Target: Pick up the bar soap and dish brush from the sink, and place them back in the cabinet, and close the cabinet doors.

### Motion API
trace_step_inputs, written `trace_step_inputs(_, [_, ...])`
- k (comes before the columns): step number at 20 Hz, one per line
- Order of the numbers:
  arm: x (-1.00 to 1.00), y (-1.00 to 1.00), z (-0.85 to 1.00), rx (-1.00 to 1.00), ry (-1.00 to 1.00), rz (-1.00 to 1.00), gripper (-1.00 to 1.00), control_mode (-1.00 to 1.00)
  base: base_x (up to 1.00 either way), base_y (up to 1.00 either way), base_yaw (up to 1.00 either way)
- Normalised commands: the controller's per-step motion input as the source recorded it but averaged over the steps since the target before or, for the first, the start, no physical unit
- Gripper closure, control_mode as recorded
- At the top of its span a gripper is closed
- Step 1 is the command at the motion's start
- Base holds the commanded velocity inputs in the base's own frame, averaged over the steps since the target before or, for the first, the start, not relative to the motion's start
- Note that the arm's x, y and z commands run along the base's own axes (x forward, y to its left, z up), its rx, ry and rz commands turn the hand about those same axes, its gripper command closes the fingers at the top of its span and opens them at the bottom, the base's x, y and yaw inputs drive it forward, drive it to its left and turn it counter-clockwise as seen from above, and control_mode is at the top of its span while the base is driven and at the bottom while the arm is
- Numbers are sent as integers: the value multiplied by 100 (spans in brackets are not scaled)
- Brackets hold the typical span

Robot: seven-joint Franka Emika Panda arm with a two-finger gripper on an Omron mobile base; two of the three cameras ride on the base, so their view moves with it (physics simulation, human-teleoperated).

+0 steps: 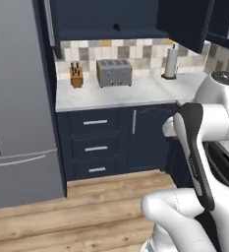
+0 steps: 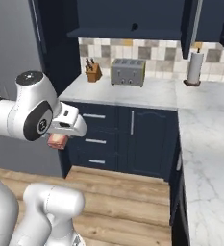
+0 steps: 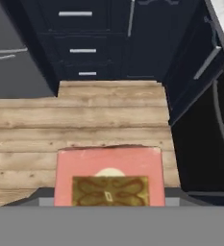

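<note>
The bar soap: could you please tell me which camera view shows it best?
The hand view shows the bar soap best: large, reddish, its patterned face turned to the camera. In the right base view only a small corner peeks out beneath the hand; in the left base view the arm hides it.

The white arm is folded tightly above its base. In the left base view the rounded shoulder sits at about five o'clock, a dark-banded link climbs from it toward two o'clock, and the forearm bends back toward the centre. In the right base view the elbow joint bulges at nine o'clock and the wrist reaches toward the middle, tilted downward. The end effector (image 2: 58,139) hangs below the wrist, pointing at the floor, its jaws set wide and clamped on the bar soap (image 3: 108,176).
</note>
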Motion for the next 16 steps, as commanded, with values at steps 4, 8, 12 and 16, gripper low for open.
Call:
trace_step_inputs(4, [0,0,0,0,0,0,100,100,18,-20,28])
trace_step_inputs(8, [0,0,0,0,0,0,100,100,31,-17,2])
trace_step_inputs(12, [0,0,0,0,0,0,100,100,41,-6,-10])
trace_step_inputs(16, [0,0,0,0,0,0,100,100,54,-5,-16])
